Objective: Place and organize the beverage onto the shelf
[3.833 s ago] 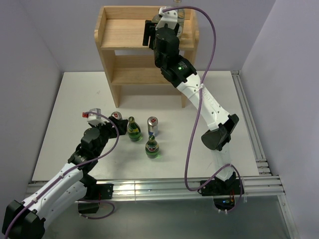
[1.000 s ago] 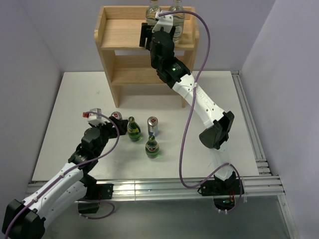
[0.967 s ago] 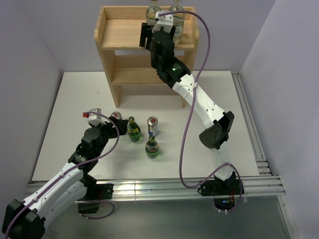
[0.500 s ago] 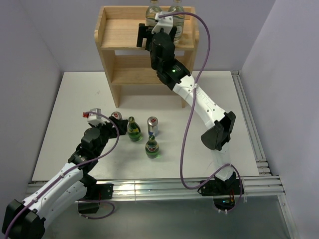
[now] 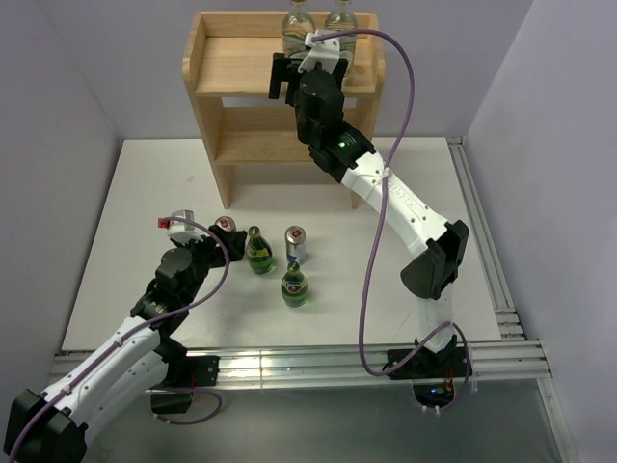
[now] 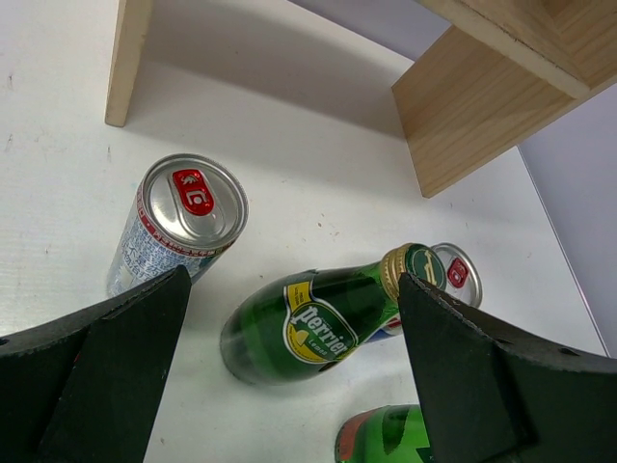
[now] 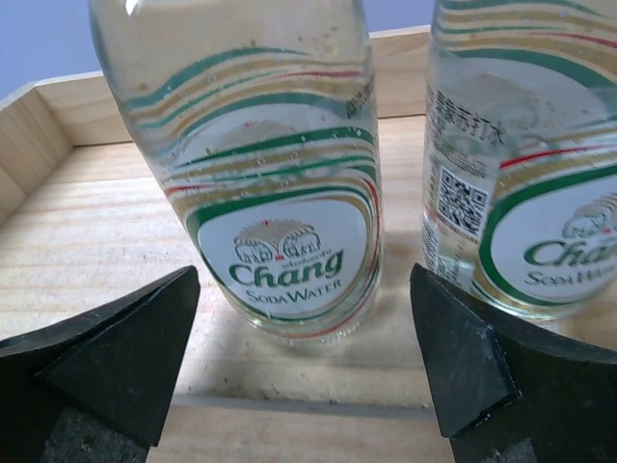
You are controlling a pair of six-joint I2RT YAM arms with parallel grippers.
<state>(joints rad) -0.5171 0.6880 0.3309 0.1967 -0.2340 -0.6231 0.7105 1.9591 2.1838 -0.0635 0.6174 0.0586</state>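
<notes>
Two clear water bottles (image 5: 297, 21) (image 5: 339, 19) stand side by side at the front right of the pine shelf's top board (image 5: 236, 53). In the right wrist view the left one (image 7: 280, 183) and the right one (image 7: 525, 164) stand upright. My right gripper (image 5: 287, 69) (image 7: 302, 278) is open and empty just in front of the left bottle, not touching it. On the table stand two green glass bottles (image 5: 256, 253) (image 5: 295, 285) and two cans (image 5: 225, 225) (image 5: 296, 241). My left gripper (image 5: 227, 246) (image 6: 294, 289) is open, close to a green bottle (image 6: 308, 323), with a can (image 6: 178, 222) to its left.
The shelf's one lower tier faces the table. Its legs (image 6: 125, 58) show in the left wrist view. A second can (image 6: 453, 275) and a second green bottle (image 6: 386, 444) stand to the right of the first. A metal rail (image 5: 482, 251) runs along the table's right edge.
The right gripper has moved from the right end of the top board, leaving a second water bottle beside the first, then drawn back a little. The left arm has not moved.
</notes>
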